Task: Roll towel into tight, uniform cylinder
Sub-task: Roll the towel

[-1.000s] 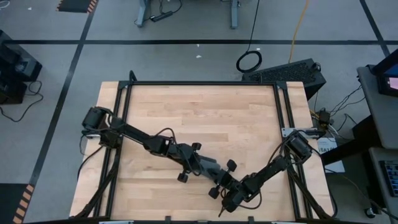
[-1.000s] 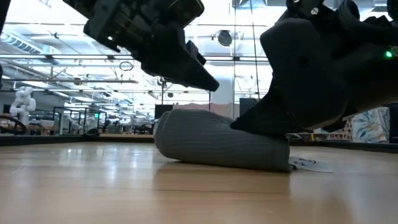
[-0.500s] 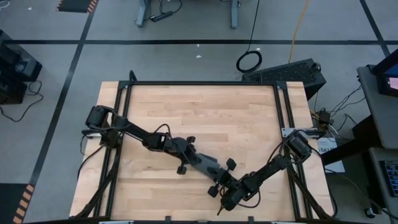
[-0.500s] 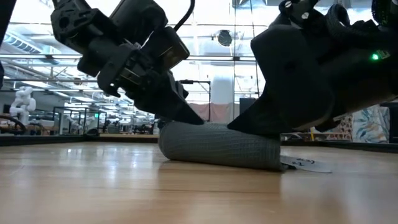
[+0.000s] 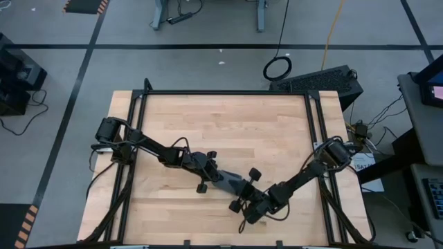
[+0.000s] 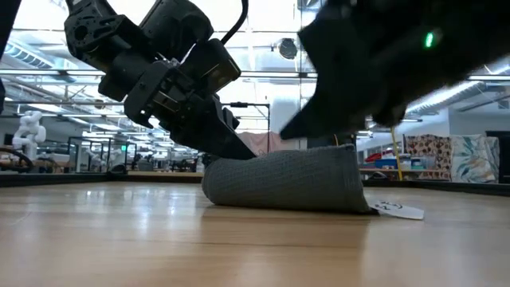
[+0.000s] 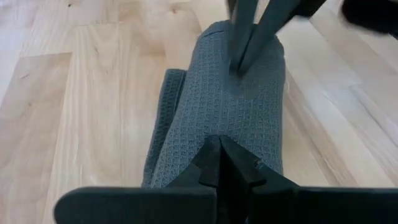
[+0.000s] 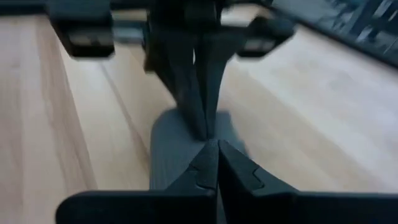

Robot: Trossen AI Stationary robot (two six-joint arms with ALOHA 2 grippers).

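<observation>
- The towel (image 6: 283, 180), a dark grey waffle-weave cloth, lies rolled into a stubby cylinder on the wooden bench (image 5: 228, 124), toward its front edge, between the two arms; its small white tag (image 6: 396, 210) rests flat on the bench at one end.
- The left tool (image 7: 219, 163) has its fingers pressed together with nothing between them, tips bearing down on one end of the roll.
- The right tool (image 8: 208, 152) is likewise closed and empty, its tips lifted clear above the roll.
- Neither tool grips the cloth, so in all likelihood only downward pressure keeps the roll wound; a lift by the left one could let the soft layers spring loose.
- In the left wrist view a fold of cloth (image 7: 166, 106) bulges from one side, suggesting the winding is uneven; further pushing there may widen that flap rather than tighten it.
- With the tips so near each other, a sideways shove risks fingers colliding, or the roll skidding along the smooth bench.
</observation>
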